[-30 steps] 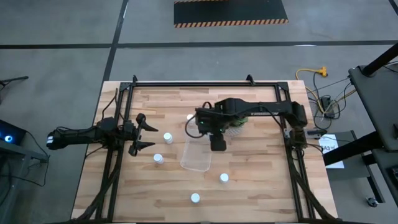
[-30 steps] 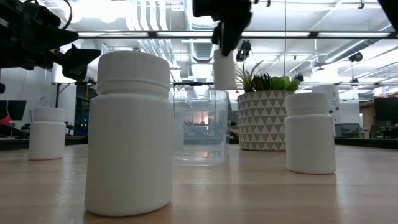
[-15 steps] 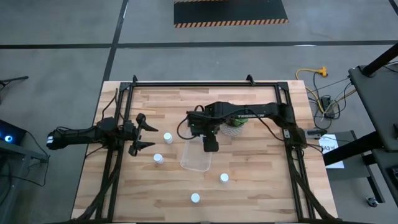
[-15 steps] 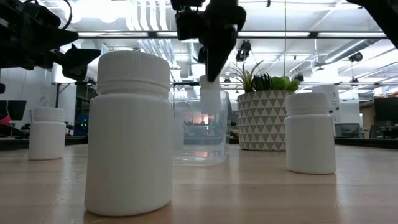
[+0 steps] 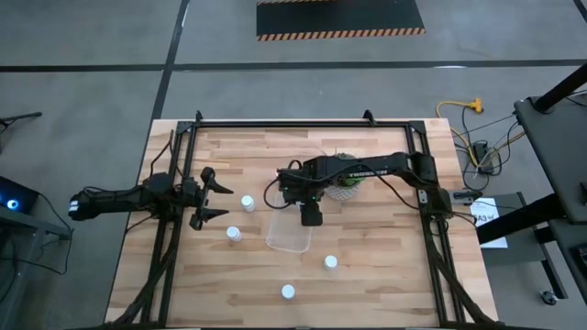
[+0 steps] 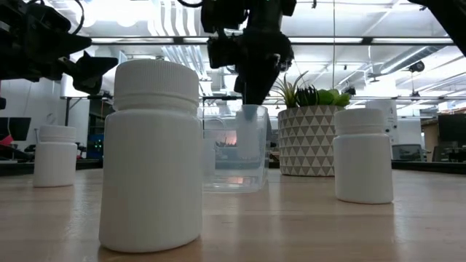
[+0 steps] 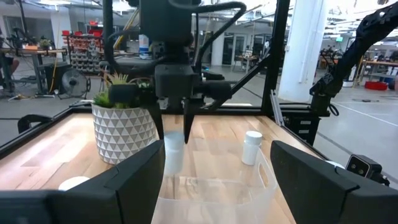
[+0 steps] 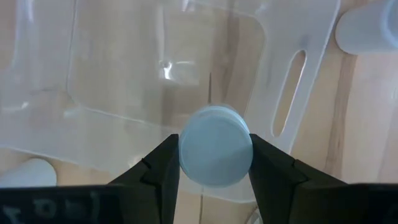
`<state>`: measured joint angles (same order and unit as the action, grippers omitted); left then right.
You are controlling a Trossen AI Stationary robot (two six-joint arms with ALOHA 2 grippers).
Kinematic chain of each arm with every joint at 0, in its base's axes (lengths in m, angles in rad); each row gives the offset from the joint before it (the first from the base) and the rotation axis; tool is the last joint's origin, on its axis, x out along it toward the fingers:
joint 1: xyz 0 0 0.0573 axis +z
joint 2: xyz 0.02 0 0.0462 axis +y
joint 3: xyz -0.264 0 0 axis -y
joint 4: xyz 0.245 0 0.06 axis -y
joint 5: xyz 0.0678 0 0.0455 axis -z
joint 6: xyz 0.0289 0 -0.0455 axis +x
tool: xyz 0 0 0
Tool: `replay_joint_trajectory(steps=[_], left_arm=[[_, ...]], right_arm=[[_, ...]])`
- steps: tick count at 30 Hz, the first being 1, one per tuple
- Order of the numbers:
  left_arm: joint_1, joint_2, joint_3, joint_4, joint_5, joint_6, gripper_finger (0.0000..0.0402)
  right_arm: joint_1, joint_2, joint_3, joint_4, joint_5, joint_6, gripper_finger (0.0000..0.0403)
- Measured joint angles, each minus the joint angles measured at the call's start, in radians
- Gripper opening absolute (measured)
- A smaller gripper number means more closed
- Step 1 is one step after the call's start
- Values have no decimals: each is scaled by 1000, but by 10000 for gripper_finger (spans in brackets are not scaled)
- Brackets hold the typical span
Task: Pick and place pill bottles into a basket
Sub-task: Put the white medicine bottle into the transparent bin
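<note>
My right gripper (image 5: 310,216) points down over the clear basket (image 5: 292,231) and is shut on a white pill bottle (image 8: 216,154). That bottle shows through the basket's wall (image 6: 250,135) in the low view. Other pill bottles stand upright on the table: two left of the basket (image 5: 248,203) (image 5: 233,233), one on its near right (image 5: 330,262) and one by the near edge (image 5: 288,291). My left gripper (image 5: 213,192) waits open at the table's left, pointing level toward the basket (image 7: 217,186). My right gripper pinches the bottle's upper part between its two fingers (image 8: 166,167), one on each side of the round top (image 8: 214,146). The fingers come from above, pointing down. The bottle hangs upright below them, its lower part inside the basket's walls; whether it touches the floor I cannot tell.
A grey patterned pot with a green plant (image 5: 345,181) stands just beyond the basket, close to my right arm. A black frame (image 5: 284,123) runs around the table's far and side edges. Bare wood lies on the table's right half (image 5: 385,257).
My right gripper has come down with the bottle, drifting slightly toward the table's left. The bottle hung above the basket's rim and now sits within its walls. The fingers stay shut on it.
</note>
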<state>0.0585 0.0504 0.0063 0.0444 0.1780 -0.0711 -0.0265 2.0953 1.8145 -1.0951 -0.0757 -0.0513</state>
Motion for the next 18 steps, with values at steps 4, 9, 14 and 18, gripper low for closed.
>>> replay_joint_trajectory(steps=[4, 9, 14, 18], left_arm=[[0, 1, 0, 0, 0, 0, 274], [0, 1, 0, 0, 0, 0, 274], [0, 1, 0, 0, 0, 0, 274], [0, 1, 0, 0, 0, 0, 274]], right_arm=[[0, 0, -36, 50, 0, 14, 142], [0, -3, -53, 84, 0, 19, 142], [0, -4, -53, 84, 6, 16, 142], [-1, -4, -56, 84, 17, 14, 142]])
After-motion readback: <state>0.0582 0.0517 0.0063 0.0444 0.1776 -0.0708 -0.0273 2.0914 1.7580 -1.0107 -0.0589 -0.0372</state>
